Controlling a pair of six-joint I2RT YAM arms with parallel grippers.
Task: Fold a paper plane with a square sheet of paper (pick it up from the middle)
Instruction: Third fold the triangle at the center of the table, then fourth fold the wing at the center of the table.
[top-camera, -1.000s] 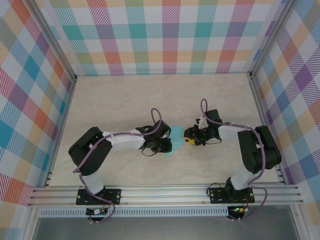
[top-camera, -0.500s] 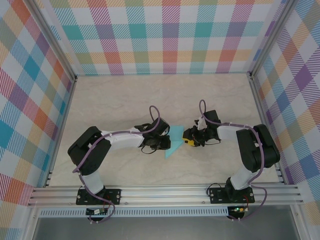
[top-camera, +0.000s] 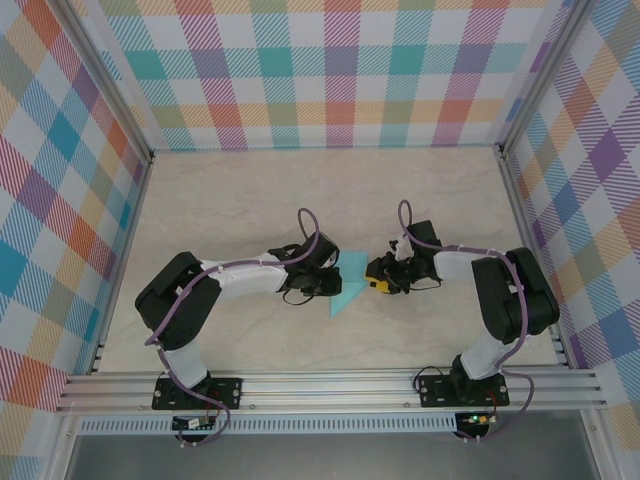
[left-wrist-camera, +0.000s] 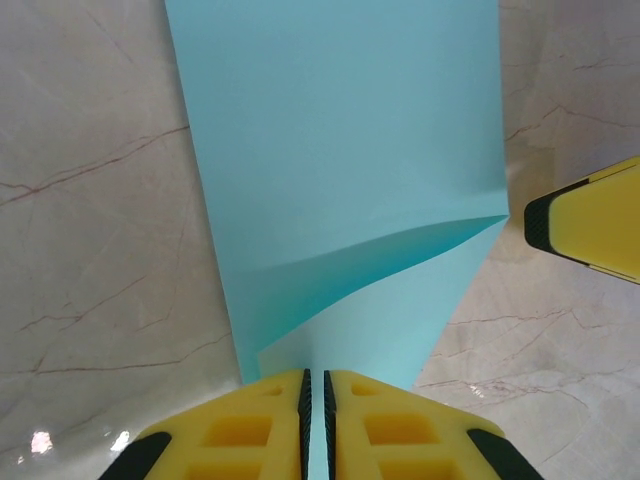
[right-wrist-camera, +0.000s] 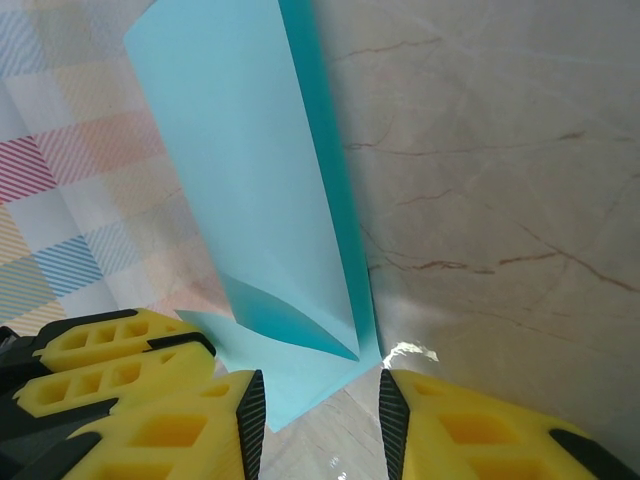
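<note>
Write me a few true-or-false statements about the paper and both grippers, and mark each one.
1. The jaws of the left gripper are shut on the teal paper. True.
2. The jaws of the right gripper are pressed tight together. False: they stand apart, gripping nothing.
3. The teal paper is a flat, unfolded square. False: it is folded, with one layer overlapping another.
4. Seen from above, the teal paper sits between the two grippers. True.
</note>
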